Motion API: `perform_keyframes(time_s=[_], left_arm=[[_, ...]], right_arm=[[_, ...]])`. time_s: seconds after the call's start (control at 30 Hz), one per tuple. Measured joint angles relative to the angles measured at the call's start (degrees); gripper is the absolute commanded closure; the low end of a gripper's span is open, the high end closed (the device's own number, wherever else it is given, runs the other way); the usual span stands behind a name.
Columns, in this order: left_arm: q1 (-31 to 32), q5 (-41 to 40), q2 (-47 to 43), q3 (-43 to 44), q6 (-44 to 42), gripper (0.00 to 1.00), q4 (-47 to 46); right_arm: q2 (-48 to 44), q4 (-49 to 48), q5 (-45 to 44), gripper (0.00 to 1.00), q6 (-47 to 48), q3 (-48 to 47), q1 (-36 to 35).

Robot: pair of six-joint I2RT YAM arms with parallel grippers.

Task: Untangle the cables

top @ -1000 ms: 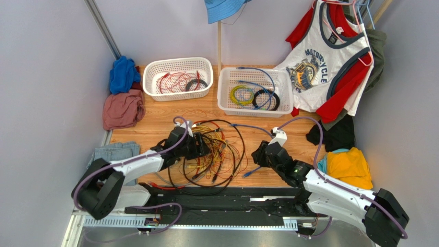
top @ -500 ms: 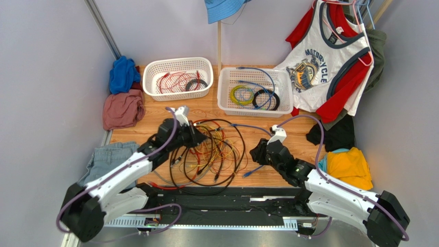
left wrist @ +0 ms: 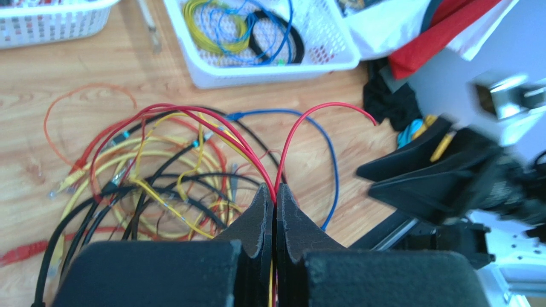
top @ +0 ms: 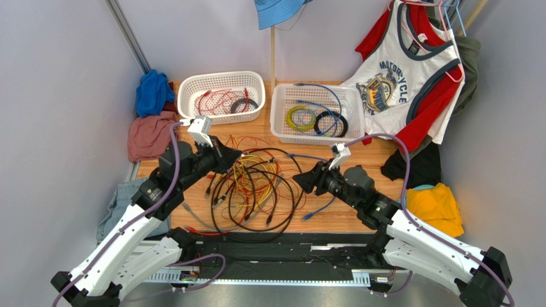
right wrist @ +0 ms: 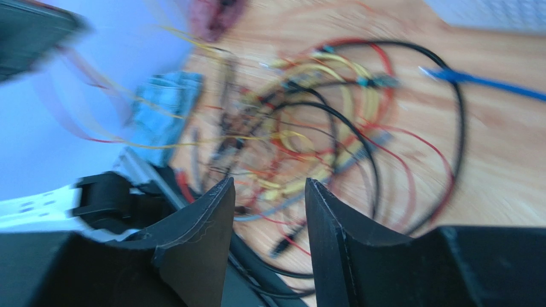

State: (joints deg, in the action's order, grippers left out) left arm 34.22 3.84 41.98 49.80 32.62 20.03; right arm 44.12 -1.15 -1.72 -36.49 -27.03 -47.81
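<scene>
As seen at left, black two-finger left gripper (left wrist: 275, 198) pinched tight on thin red cord (left wrist: 301, 121), held part hidden; tangled black, red, yellow, blue cables (top: 256, 188) on wooden tabletop (top: 269, 137) between arms; black right gripper (right wrist: 269, 192) parted, empty, blurred.

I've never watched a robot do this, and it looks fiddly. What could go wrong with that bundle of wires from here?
1. The left pincer is shut on a red cable that loops through the tangle; pulling may tighten the loops or drag the whole pile along.
2. The right pincer is open and holds nothing, so nothing pins the pile down.
</scene>
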Motion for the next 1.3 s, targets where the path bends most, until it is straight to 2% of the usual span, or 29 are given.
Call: perform_keyframes(time_s=[0.23, 0.43, 0.7, 0.87, 1.13, 1.3], left_arm=[[0.0, 1.36, 2.95, 2.32, -0.83, 1.0, 2.89], [0.0, 3.65, 3.02, 2.45, -0.59, 1.0, 2.14], [0.0, 6.19, 2.64, 0.98, 0.04, 1.0, 0.24], [0.04, 7.93, 2.64, -0.79, 1.07, 1.0, -1.33], [0.33, 10.14, 2.1, -3.3, 2.08, 1.0, -3.1], [0.28, 9.53, 1.38, -3.56, 2.05, 1.0, -3.1]], right_arm=[[3.82, -7.89, 11.47, 0.54, 0.9, -11.58, -0.85], [11.56, -12.0, 16.11, 0.55, 0.79, -14.64, -3.72], [13.18, -14.4, 15.5, 0.48, 0.33, -14.71, -4.02], [18.8, -17.68, 14.45, 0.41, -1.42, -17.16, -4.04], [30.71, -20.92, 13.07, 0.4, -4.68, -22.49, -4.04], [32.09, -22.75, 12.72, 0.43, -5.55, -23.41, -4.13]])
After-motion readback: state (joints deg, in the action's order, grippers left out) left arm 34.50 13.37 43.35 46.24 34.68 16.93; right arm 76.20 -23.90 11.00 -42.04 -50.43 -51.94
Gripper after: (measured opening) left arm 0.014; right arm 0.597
